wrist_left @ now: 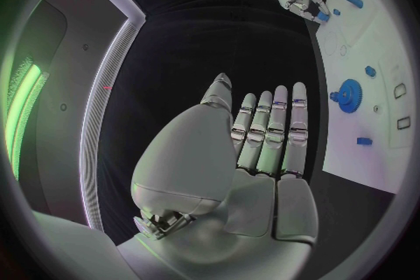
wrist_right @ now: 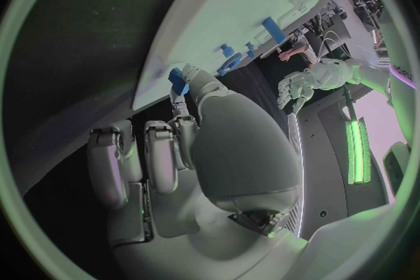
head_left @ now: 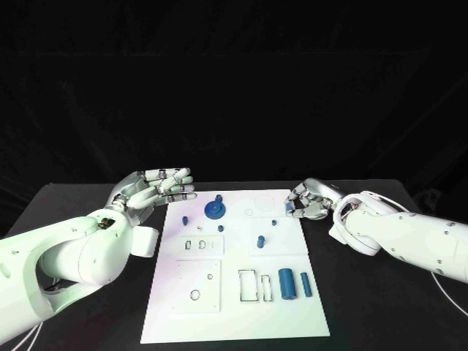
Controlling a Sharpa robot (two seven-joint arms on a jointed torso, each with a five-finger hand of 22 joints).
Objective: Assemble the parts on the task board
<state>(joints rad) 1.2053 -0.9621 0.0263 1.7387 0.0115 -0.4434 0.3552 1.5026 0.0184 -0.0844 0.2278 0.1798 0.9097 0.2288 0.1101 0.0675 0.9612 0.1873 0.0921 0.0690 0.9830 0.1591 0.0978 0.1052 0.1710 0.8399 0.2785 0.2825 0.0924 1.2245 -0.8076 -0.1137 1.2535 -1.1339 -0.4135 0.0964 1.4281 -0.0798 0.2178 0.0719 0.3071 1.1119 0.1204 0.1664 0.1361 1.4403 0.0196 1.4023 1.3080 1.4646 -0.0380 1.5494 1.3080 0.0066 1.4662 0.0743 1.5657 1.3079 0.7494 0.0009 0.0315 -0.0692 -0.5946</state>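
From above, the white board lies mid-table, and the right hand sits at its far right edge, pinching a small blue piece. The left hand hovers beside the far left corner, fingers slightly curled and close together, holding nothing. I count on the board one blue gear, two cylinders lying side by side and several little pegs. The left wrist camera shows that hand part open and empty beside the gear. The right wrist camera shows its fingers closed on the blue piece at the board's rim. My guess: a pick just made; next it needs carrying to its matching slot.
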